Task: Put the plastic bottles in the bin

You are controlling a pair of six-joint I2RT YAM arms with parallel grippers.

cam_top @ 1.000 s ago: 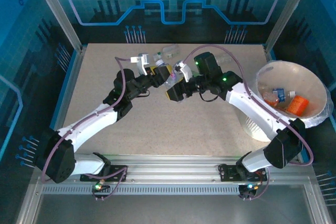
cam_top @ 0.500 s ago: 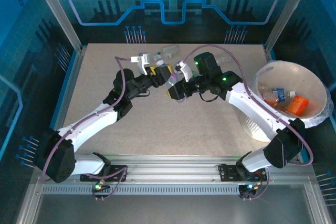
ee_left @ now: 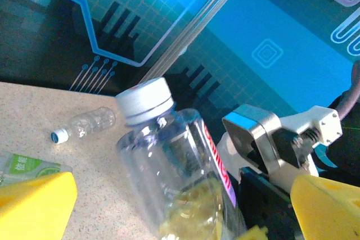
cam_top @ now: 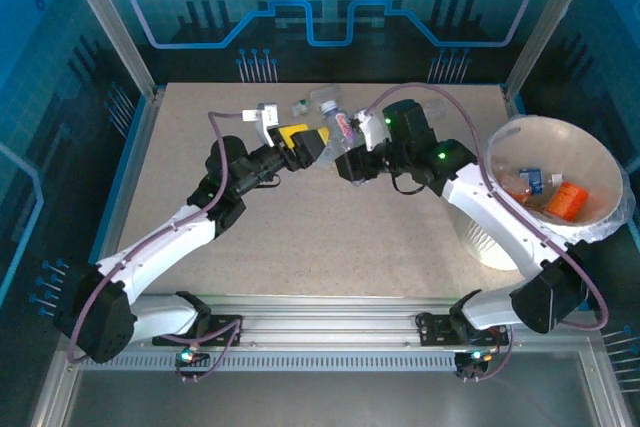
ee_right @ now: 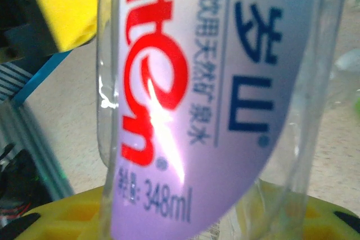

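- Looking from above: right gripper (cam_top: 350, 150) clamps a clear bottle (cam_top: 340, 129) mid-table; bin (cam_top: 540, 142) holds several, two loose bottles (cam_top: 322, 100) wait behind.
- Left wrist: left gripper (ee_left: 180, 209) gapes wide around it.
- Right wrist: bottle rests against yellow pad (ee_right: 62, 217).

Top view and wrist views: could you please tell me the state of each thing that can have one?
raised bottle: capped, gripped.
right gripper: shut on the raised bottle.
left gripper: open, one finger on each side of the raised bottle.
clear bottle: lying on its side, capped.
bin: open at the top, a few bottles inside.
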